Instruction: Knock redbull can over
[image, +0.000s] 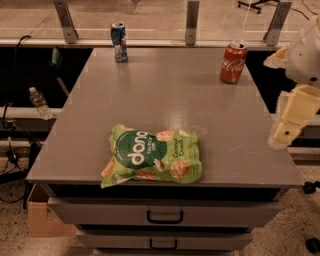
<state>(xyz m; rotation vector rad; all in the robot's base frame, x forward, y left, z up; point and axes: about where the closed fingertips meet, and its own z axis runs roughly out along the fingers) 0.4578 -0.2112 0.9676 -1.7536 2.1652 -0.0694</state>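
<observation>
Inventory, left to right.

- One clear plastic water bottle, off the bench to its left, lower than the bench top. Dark cables hang near it.
- One brown cardboard box on the floor under the left front corner, partly hidden by the bench.
- One grey flat-topped metal bench with two drawers at the front, each with a dark handle. The lower drawer is cut off by the frame edge.
- One slim blue-and-silver redbull can, upright at the far left corner of the bench, close to the back edge. Its markings are hard to make out.
- One green crinkled snack bag lying flat near the front edge, its lower left corner just over the edge.
- Three grey metal uprights behind the bench, all cut off at the top.
- One red Coca-Cola can, upright at the far right, well apart from the redbull can and nearer the claw.
- One cream-coloured claw, off the right edge of the bench, level with its middle, touching none of the items. It is open. The arm above it is cut off.
</observation>
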